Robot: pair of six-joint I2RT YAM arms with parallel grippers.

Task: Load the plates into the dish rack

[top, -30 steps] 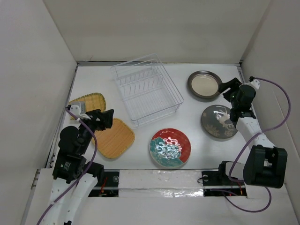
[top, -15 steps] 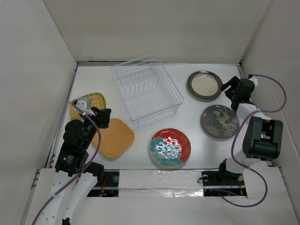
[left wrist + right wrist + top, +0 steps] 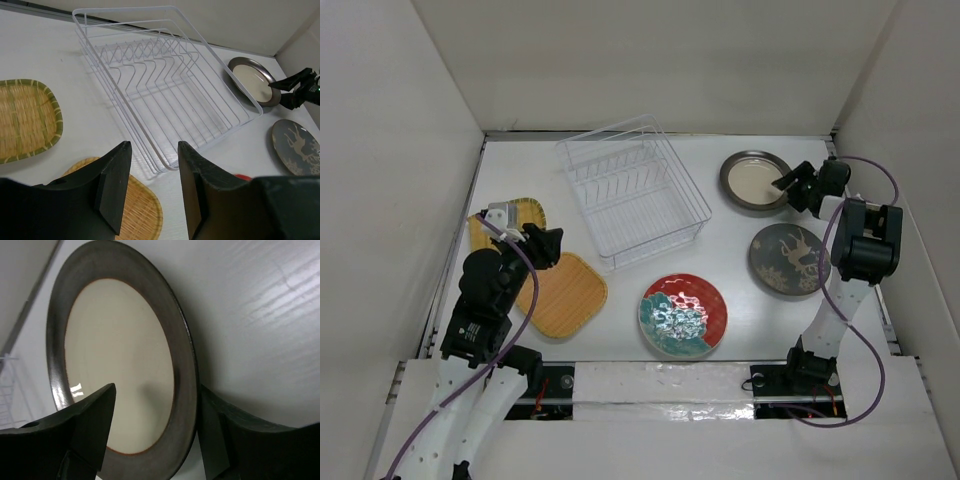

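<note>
White table; right claw spread over glossy dark-rimmed beige plate; left claw spread.

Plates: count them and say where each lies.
5. Dark-rimmed plate far right; deer plate just nearer; floral plate near centre; far woven plate, partly behind the left arm, and near woven plate, left of the rack. Rack holds none.

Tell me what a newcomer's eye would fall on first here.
The clear dish rack stands plateless at centre back. Near the front, the red-teal floral plate is brightest. At back right, the open right pincer straddles the rim of the dark-rimmed plate.
</note>
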